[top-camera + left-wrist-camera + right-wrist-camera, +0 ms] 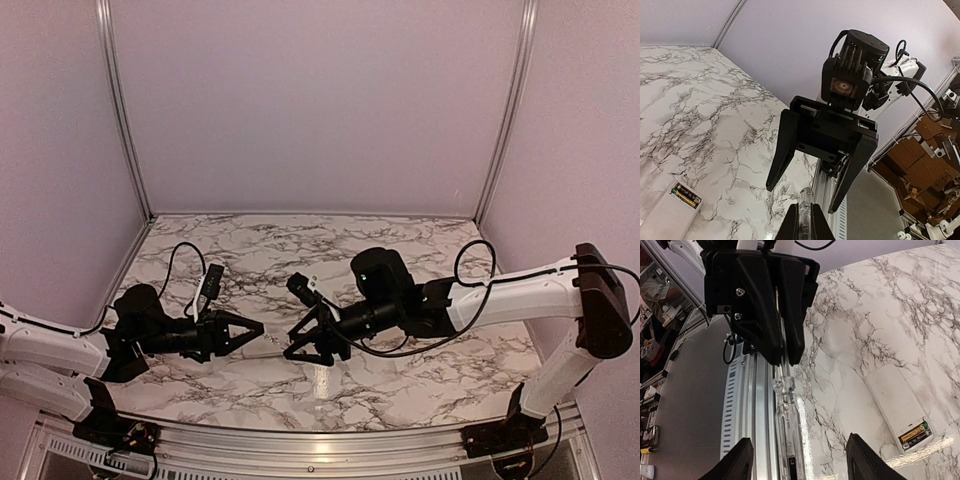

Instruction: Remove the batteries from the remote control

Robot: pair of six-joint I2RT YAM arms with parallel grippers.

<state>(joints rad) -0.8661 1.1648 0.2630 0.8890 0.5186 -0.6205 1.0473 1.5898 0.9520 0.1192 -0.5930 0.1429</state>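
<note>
Top view: left gripper [256, 330] clenched on a thin rod [272, 343]. The right gripper [290, 346] faces it with jaws spread, holding nothing.

Left wrist: remote control [667, 217] lies flat on the marble table [700, 100], off to one side of the grippers. Batteries [686, 195] sit side by side in its open end.

Right wrist: same layout, rod tip between the spread jaws. Batteries look light, stiff, slick and snugly seated. Best to pry one end up with the rod, with the remote pinned by its long edges.

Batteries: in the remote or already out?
In. Both batteries sit side by side in the uncovered compartment at one end of the remote control.
</note>
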